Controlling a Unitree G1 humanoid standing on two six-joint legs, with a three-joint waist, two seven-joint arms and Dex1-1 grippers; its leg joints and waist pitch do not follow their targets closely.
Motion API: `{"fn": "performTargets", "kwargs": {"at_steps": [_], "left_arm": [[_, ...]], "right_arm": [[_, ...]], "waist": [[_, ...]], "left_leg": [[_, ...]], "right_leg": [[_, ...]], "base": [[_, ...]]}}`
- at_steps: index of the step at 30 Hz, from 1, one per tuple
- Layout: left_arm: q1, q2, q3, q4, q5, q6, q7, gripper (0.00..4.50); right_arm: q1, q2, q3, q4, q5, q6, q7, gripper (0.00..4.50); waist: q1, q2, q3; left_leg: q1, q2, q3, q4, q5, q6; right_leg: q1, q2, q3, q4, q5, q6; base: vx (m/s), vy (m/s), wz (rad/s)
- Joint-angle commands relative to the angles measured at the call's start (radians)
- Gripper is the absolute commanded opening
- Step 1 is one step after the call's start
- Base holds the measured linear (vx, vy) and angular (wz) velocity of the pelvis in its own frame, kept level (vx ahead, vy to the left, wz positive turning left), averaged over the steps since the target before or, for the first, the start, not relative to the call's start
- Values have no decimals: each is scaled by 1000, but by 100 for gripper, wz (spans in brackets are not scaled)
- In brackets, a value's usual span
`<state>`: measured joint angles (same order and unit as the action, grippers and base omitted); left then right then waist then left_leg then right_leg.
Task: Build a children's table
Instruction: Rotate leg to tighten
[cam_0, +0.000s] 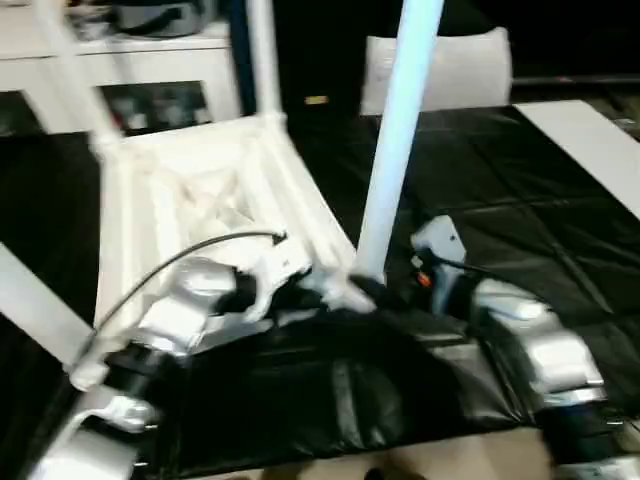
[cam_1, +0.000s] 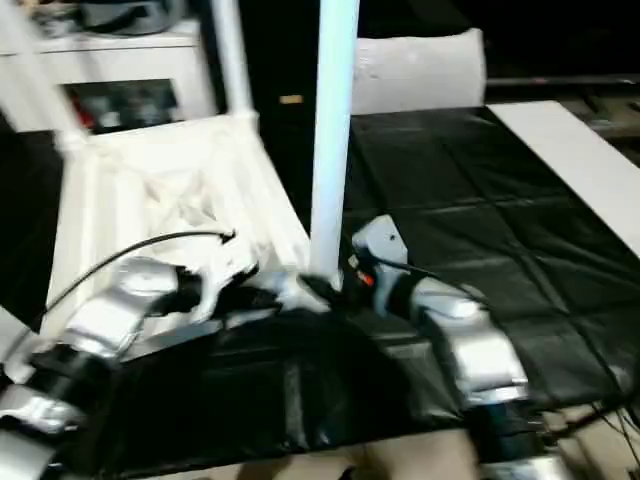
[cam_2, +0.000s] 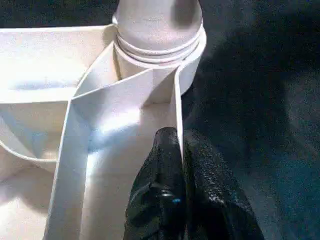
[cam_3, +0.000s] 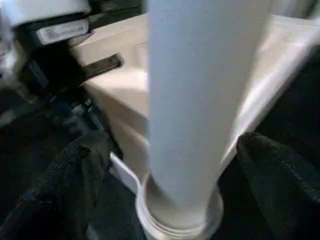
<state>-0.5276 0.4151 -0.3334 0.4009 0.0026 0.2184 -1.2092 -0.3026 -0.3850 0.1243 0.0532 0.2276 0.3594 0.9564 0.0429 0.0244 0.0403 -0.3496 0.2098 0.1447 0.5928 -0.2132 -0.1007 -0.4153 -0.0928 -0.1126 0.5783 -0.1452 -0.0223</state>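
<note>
Left gripper (cam_2: 175, 200) seemingly pinches table (cam_0: 200, 190) rim.

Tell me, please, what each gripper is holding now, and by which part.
The left gripper pinches the table top by a thin rib near a corner socket. The right gripper stands open around the leg, gripping nothing.

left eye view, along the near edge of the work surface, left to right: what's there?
Left silver forearm → left claw shut on a rib of the upside-down table top → upright white leg in its corner socket → right forearm.
</note>
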Motion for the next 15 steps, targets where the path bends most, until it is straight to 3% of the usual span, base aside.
{"fn": "performTargets", "kwargs": {"at_steps": [1, 7, 8, 15], "left_arm": [[-8, 9, -57, -30, -13, -56, -116, 0], [-11, 38, -93, -28, -15, -106, -208, 0], [-13, 43, -101, -27, -15, -114, -225, 0], [-27, 59, -135, -18, -9, -166, -303, 0]], "right_arm": [[-5, -32, 22, 7, 29, -20, 105, 434], [-26, -96, 76, 35, 39, -42, 258, 420], [-31, -103, 83, 41, 46, -39, 283, 420], [-63, -132, 121, 85, 64, -41, 409, 351]], "waist": [[1, -10, -61], [20, -17, -64], [21, -22, -64], [37, -31, -62]], "left_leg": [[-3, 14, 18, -68, -136, 88], [-3, 17, 22, -66, -94, 96], [-2, 17, 23, -66, -94, 97], [1, 18, 27, -67, -112, 80]], "right_leg": [[69, -44, 52, -57, -270, -184], [68, -45, 57, -45, -216, -210], [68, -45, 58, -46, -216, -209], [63, -47, 62, -50, -279, -187]], "base": [[0, 0, 0], [0, 0, 0], [0, 0, 0], [0, 0, 0]]}}
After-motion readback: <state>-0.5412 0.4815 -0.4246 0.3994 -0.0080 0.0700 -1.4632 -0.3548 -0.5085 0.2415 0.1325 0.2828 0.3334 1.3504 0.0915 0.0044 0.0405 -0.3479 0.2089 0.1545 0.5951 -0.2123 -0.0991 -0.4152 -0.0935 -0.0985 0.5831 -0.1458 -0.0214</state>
